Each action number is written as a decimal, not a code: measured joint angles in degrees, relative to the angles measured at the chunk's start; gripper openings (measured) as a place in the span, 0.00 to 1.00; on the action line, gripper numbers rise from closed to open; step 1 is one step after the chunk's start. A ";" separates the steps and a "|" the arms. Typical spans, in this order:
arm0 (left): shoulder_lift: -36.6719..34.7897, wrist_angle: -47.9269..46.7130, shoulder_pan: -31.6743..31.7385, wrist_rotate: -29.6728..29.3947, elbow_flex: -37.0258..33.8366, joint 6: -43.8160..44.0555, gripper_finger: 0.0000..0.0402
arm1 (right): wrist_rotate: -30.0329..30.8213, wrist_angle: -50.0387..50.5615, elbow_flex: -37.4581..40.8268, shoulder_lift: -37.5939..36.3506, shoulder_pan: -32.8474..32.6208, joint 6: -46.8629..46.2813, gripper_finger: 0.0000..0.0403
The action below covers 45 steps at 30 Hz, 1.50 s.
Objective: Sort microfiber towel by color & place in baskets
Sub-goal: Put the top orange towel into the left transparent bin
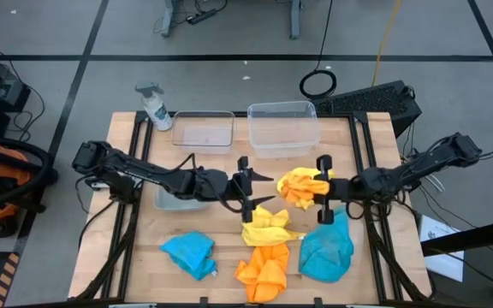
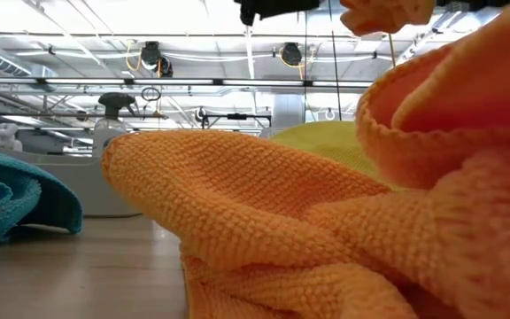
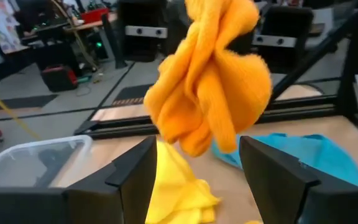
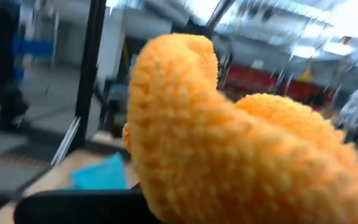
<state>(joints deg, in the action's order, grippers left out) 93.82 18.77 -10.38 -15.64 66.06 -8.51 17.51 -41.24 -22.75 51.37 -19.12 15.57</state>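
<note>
High view: right gripper (image 1: 323, 189) pinched orange towel (image 1: 302, 186) | left wrist view: left gripper (image 3: 197, 180) spread, empty | wooden table (image 1: 135, 248), grey floor (image 1: 58, 68).

Wooden table (image 1: 127, 257): three clear baskets (image 1: 283, 127), spray bottle (image 1: 154, 107), blue, yellow, orange towels (image 1: 262, 272).

Both arms are black, built of slim jointed segments that thicken into blocky housings at the shoulder ends. Thin black cables loop along the left arm (image 1: 152, 175) near its wrist; the right arm (image 1: 418, 167) shows the same dark casing. Each ends in a gripper with a crossbar carrying two flat black fingers. Up close, the left gripper (image 3: 197, 180) has matte, wedge-shaped fingers (image 3: 132, 177) with bevelled edges and smooth faces
</note>
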 joint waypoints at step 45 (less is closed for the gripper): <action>11.78 18.22 7.04 19.94 1.81 5.95 0.66 | -10.19 -18.37 -1.05 15.60 8.94 -2.71 0.12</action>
<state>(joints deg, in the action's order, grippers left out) 105.60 36.99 -3.34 4.30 67.88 -2.57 7.31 -59.62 -23.80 66.97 -10.18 12.86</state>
